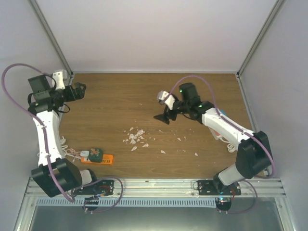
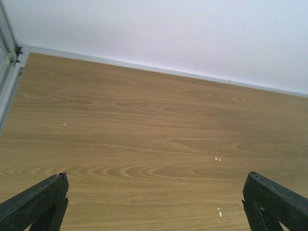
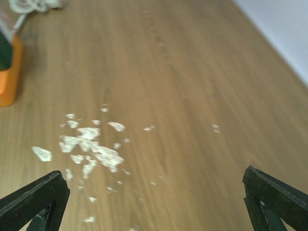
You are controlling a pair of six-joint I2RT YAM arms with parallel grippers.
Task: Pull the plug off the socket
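Plug atop orange socket (untouched)

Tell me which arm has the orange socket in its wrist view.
The right arm: the orange socket sits at its view's left edge, near white scraps. The left arm sees wood and wall, no socket.

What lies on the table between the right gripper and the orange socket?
A scatter of white flakes on the wood, between the right gripper and the orange socket. The top external view shows it best.
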